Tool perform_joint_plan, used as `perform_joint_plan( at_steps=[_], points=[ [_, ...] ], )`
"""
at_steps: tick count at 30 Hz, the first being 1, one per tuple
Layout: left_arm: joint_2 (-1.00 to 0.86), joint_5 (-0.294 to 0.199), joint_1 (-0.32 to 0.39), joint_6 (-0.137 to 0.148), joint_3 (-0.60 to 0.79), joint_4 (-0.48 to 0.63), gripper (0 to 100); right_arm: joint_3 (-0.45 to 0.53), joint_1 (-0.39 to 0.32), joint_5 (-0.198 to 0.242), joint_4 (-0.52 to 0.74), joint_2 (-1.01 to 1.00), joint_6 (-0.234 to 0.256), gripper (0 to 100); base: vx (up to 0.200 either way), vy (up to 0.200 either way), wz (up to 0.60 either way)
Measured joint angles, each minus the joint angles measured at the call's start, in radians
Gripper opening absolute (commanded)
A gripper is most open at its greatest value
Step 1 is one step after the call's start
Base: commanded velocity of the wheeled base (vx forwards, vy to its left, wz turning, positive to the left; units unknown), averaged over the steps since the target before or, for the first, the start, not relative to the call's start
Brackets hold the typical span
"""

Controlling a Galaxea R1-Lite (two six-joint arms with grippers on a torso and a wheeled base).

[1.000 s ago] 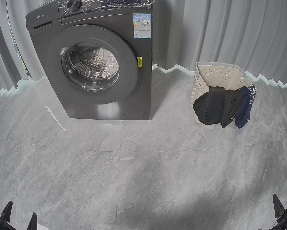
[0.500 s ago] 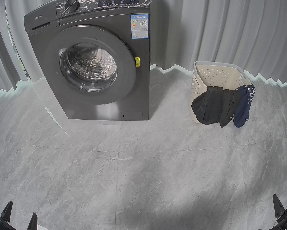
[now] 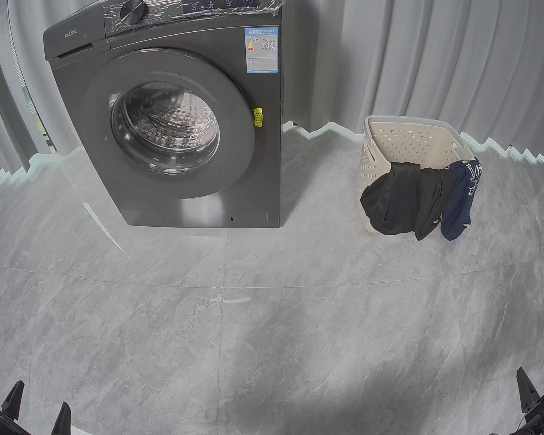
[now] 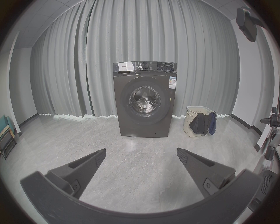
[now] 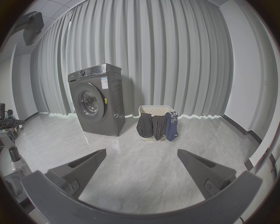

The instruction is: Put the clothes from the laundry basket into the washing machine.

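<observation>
Clothes [image 3: 410,199], black and navy, hang over the front rim of the laundry basket [image 3: 420,140] at the head view's middle right, with the washing machine [image 3: 164,195] upper left. Your left gripper [image 3: 40,396] and right gripper [image 3: 537,360] sit in the bottom corners. The left wrist view shows the left gripper spread wide, holding nothing. The right wrist view shows the right gripper likewise.
</observation>
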Motion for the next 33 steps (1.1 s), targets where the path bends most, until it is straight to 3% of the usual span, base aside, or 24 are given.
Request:
perform_joint_plan(
  at_steps=[10,19,29,33],
  points=[
    [0.0,0.0,0.0,0.001,0.0,0.0,100,0.0,-0.001,0.001,0.0,0.0,0.0,100,0.0,0.0,0.0],
    [0.0,0.0,0.0,0.001,0.0,0.0,100,0.0,0.0,0.003,0.0,0.0,-0.001,100,0.0,0.0,-0.6],
    [0.0,0.0,0.0,0.0,0.0,0.0,100,0.0,0.0,0.002,0.0,0.0,0.0,100,0.0,0.0,0.0],
    [0.0,0.001,0.0,-0.001,0.0,0.0,100,0.0,-0.001,0.002,0.0,0.0,0.0,100,0.2,0.0,0.0]
  ],
)
